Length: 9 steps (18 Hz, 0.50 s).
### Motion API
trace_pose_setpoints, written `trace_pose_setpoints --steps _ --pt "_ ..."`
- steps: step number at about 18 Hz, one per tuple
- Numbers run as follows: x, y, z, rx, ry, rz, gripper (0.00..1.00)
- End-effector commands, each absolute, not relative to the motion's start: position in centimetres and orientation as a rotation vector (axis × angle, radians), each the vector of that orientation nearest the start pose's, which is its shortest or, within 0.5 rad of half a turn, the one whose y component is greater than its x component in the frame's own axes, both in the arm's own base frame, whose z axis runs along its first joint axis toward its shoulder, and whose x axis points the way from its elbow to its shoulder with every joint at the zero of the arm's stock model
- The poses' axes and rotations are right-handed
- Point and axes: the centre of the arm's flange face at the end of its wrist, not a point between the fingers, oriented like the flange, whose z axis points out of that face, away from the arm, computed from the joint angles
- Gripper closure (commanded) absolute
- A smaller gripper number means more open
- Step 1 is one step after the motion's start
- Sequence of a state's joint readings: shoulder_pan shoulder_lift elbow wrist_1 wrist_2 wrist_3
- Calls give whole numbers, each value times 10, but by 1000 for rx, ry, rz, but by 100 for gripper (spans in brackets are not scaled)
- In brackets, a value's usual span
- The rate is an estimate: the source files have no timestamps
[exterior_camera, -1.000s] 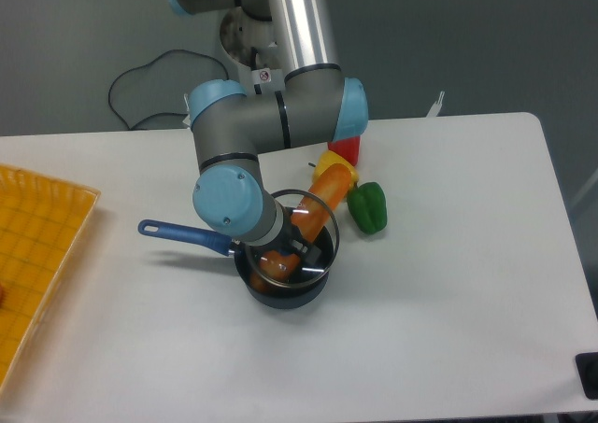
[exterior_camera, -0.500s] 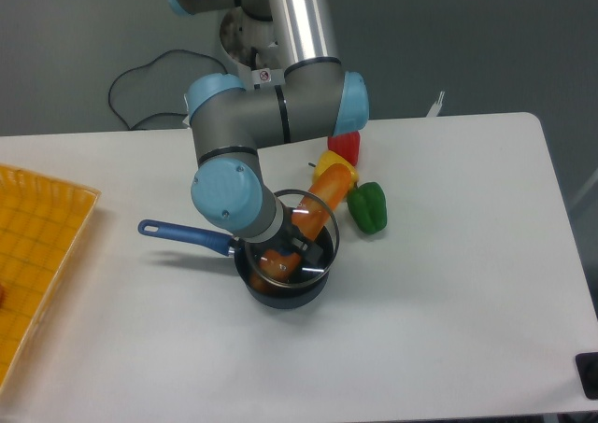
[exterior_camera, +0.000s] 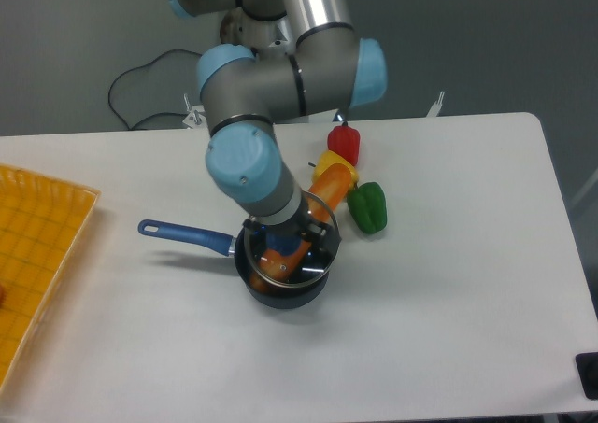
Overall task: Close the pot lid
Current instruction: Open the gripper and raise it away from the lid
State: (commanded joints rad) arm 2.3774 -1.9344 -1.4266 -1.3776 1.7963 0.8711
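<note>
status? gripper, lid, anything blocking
Gripper over pot, jaws hidden. Lid on pot rim, blue knob visible; seating unclear. Peppers beside pot, close together.

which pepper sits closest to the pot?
The green pepper, just right of the pot. The yellow pepper lies farther back and the red pepper farthest, up by the arm.

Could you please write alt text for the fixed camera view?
A robot arm rises from a glass pot lid on a small dark pot with a blue handle on a white table. Red, yellow and green peppers lie behind; a yellow tray sits left.
</note>
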Motion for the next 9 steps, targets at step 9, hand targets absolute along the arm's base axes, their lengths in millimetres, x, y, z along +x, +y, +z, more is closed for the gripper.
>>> trace_pose_setpoints --steps 9 --pt "-471 421 409 -3220 157 178 0"
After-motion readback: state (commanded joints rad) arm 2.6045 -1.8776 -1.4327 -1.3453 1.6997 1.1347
